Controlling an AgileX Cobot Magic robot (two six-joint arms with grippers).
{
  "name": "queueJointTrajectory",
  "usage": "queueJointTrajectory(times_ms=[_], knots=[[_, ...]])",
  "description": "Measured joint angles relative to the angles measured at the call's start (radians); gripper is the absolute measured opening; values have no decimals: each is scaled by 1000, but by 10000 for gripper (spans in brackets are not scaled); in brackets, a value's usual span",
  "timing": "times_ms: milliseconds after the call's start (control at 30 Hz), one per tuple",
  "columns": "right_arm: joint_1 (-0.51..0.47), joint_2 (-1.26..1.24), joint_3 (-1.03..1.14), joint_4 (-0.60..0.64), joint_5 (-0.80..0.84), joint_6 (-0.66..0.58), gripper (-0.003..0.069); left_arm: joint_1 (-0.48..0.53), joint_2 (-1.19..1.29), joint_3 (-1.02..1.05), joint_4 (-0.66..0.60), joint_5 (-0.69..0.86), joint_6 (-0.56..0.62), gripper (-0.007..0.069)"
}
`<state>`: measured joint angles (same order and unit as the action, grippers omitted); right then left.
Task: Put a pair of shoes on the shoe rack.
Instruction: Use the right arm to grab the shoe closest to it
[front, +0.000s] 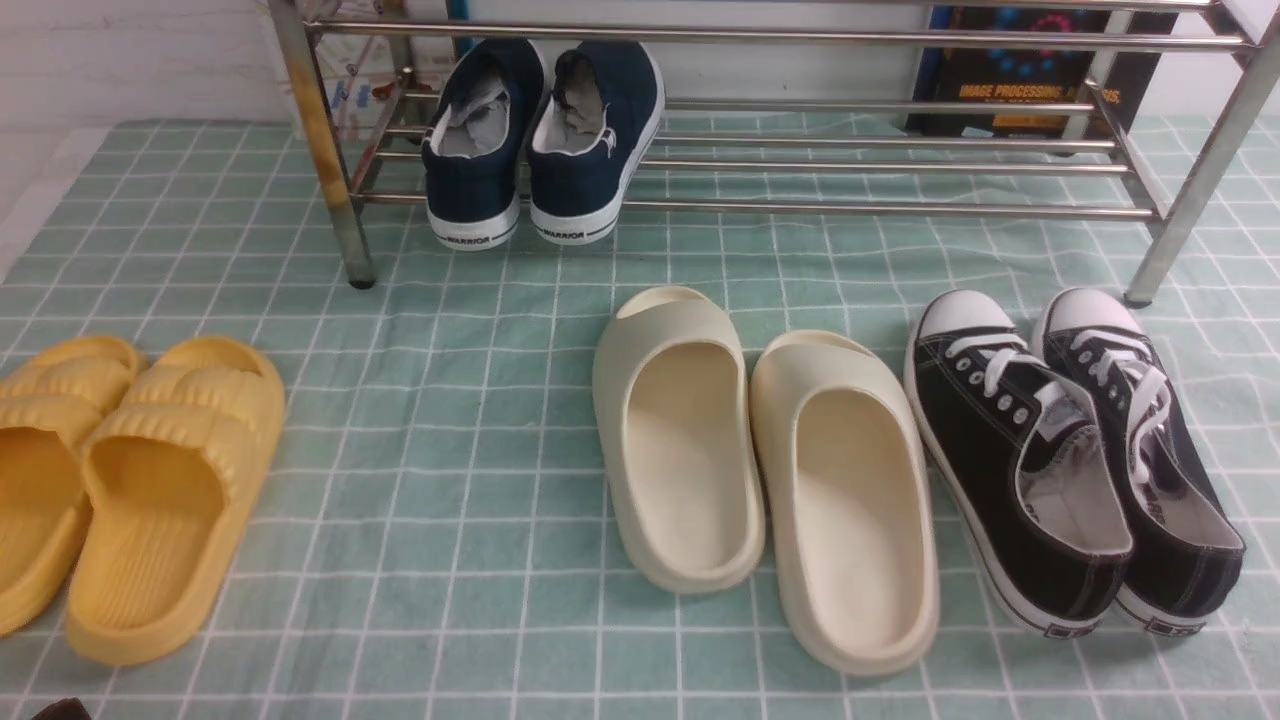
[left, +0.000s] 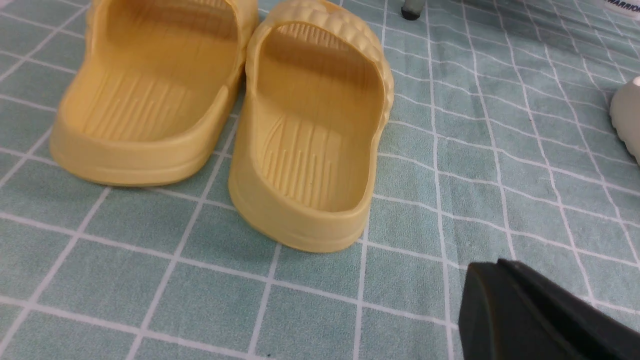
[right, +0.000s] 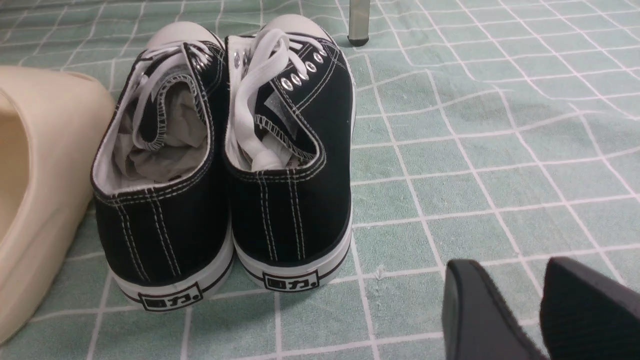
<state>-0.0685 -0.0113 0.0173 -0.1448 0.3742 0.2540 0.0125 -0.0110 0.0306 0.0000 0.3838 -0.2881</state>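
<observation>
Layout, front view, 12 o'clock = away from the robot.

- Green checked cloth (front: 450, 450) covers the whole floor.
- Long, low shoe rack of shiny steel tubes (front: 900, 210) spans 11 to 1 o'clock. One leg is rust-stained.
- Yellow ribbed rubber slides (front: 130, 480) at 8 o'clock.
- Cream moulded slides (front: 830, 480) at centre.
- Navy slip-on sneakers with white soles (front: 545, 140) sit on the lower bars at 11 o'clock.
- Pair of black canvas low-top sneakers with white laces and toe caps (front: 1075, 460) lies on the cloth at 4 o'clock, side by side and touching. It is just beside the cream slides, in front of the rack and not on it.
- Right gripper (right: 515, 270): jaws parted, nothing between them. It sits behind the heels and off to the outer side.
- Left gripper (left: 500, 285): jaws clenched on nothing, near the yellow slides.

Step in hand (my judgement): reaching for the black pair; no grasp yet.
- Bring the right gripper in line with the seam between the two heels.
- Come down over the adjoining inner collars and pinch both walls together, so the pair lifts as one.
- Keep clear of the loose laces and the cream slide.
- Bare lower bars at 1 o'clock look like the drop spot.

Orientation: toes point to about 11 o'clock, toward the rack, with heels at 5. The long axis runs 5 to 11, soles flat and openings up.
</observation>
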Motion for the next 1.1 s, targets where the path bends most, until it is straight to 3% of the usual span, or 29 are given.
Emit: queueJointTrajectory(times_ms=[467,567,600,633,733,1100], knots=[[0,0,1,81,-15,96,239,0,0,0,0,0,0,21],[0,0,4,194,-29,188,239,0,0,0,0,0,0,24],[0,0,7,318,-49,294,239,0,0,0,0,0,0,26],[0,0,8,318,-49,303,239,0,0,0,0,0,0,26],[0,0,8,479,-96,430,239,0,0,0,0,0,0,29],[0,0,8,440,-128,448,239,0,0,0,0,0,0,36]])
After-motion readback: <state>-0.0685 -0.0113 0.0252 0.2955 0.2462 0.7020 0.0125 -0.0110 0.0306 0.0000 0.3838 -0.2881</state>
